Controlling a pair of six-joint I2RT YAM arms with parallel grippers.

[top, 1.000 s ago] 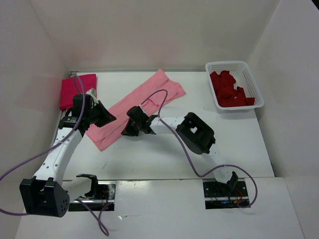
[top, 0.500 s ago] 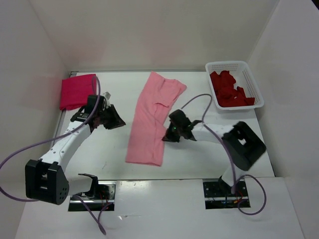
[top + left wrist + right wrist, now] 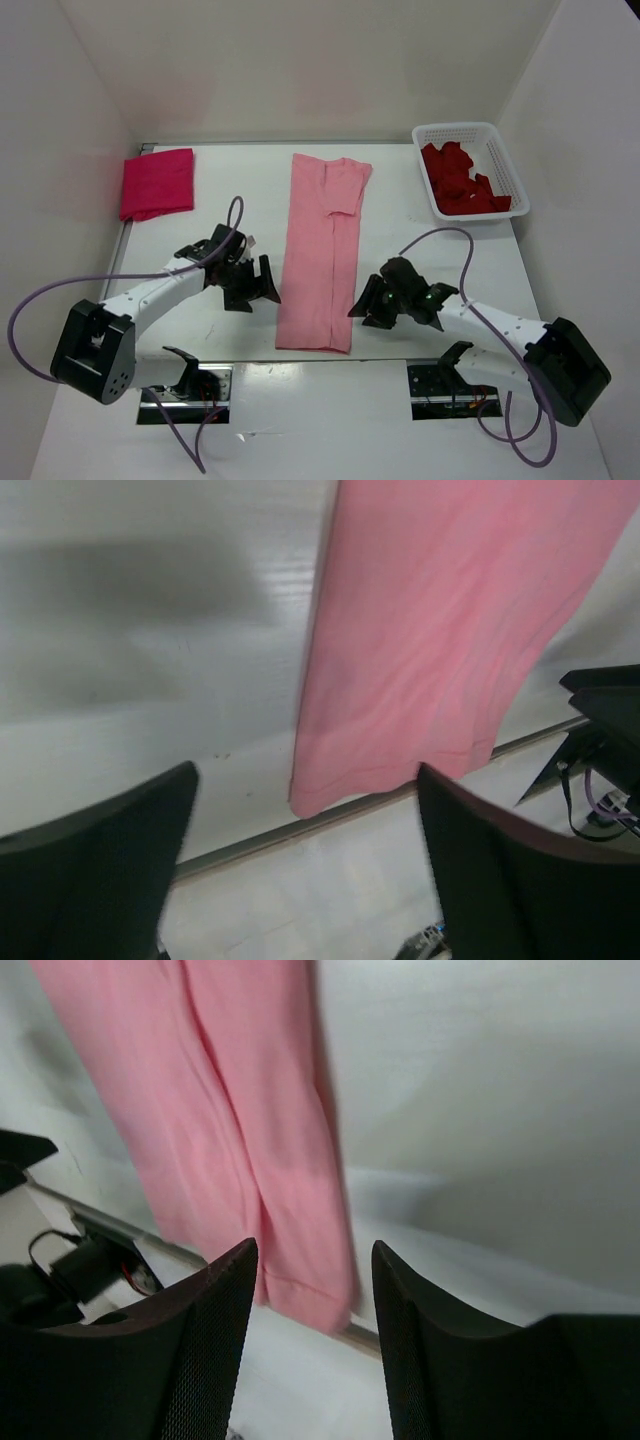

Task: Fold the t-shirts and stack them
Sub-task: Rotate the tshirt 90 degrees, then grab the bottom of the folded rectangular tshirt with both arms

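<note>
Claws stood open and empty, the left claw (image 3: pixel 264 285) at 9 o'clock and the right claw (image 3: pixel 366 305) at 3 o'clock of the light pink shirt (image 3: pixel 322 255), which lay 12-to-6 on the table (image 3: pixel 230 190).

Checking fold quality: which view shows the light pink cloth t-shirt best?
Top external: it shows the whole light pink cloth t-shirt as one long folded strip. Both wrist views catch only its near end, cropped by the frame.

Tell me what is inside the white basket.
The basket holds a crumpled dark red shirt that fills most of it. The cloth covers most of the basket's floor, so anything lying beneath it cannot be seen.
</note>
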